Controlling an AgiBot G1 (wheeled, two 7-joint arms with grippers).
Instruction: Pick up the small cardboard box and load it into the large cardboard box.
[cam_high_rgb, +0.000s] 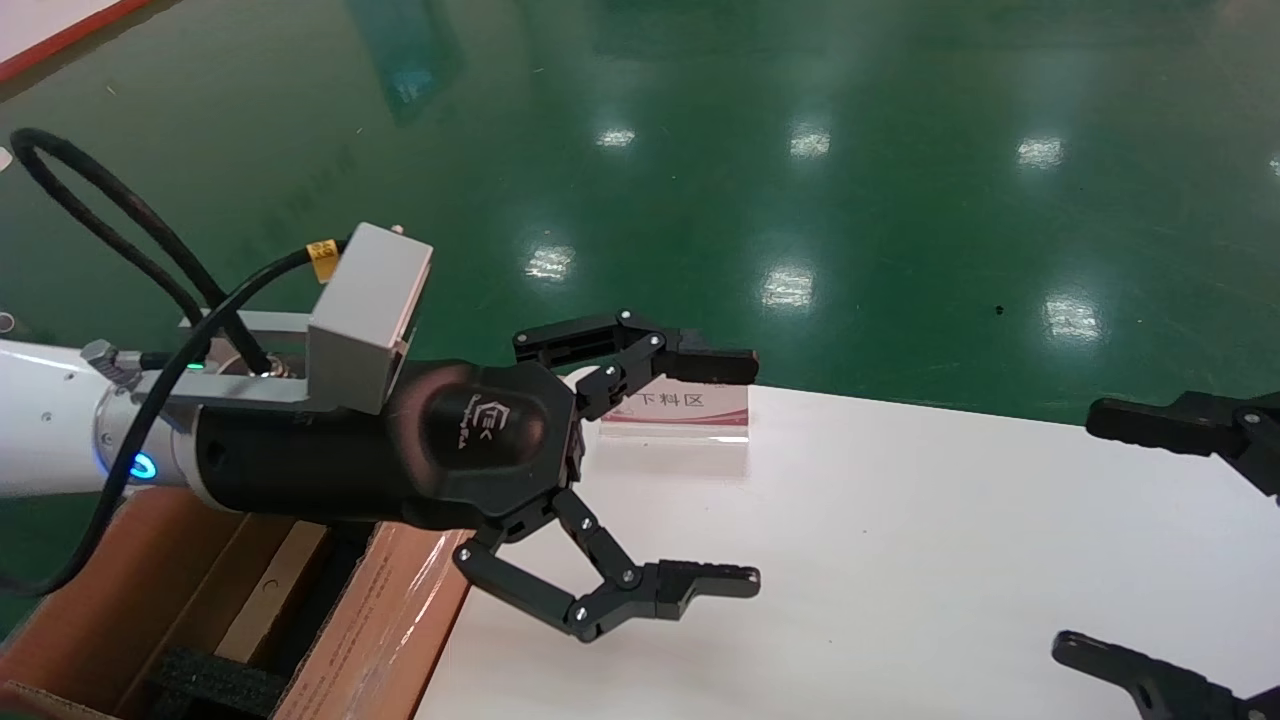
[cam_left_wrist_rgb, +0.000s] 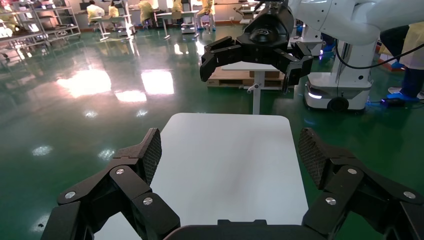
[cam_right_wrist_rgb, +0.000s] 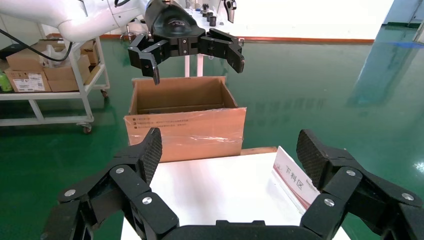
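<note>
I see a white table (cam_high_rgb: 900, 560) in front of me. A small clear sign (cam_high_rgb: 680, 410) with a red stripe stands on its far edge. All around is a shiny green floor (cam_high_rgb: 800, 150) with bright light spots on it. Off to one side is a white rack (cam_right_wrist_rgb: 50, 95) with brown boxes (cam_right_wrist_rgb: 30, 65) on it. Far away, people (cam_left_wrist_rgb: 145, 10) in yellow stand at some desks.

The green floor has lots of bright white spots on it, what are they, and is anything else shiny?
Head view: the spots on the green floor are glare from lights above. Left wrist view: bigger washed-out patches lie on the floor. Right wrist view: the clear tape on the large cardboard box glints too. The white table shows no such spots.
</note>
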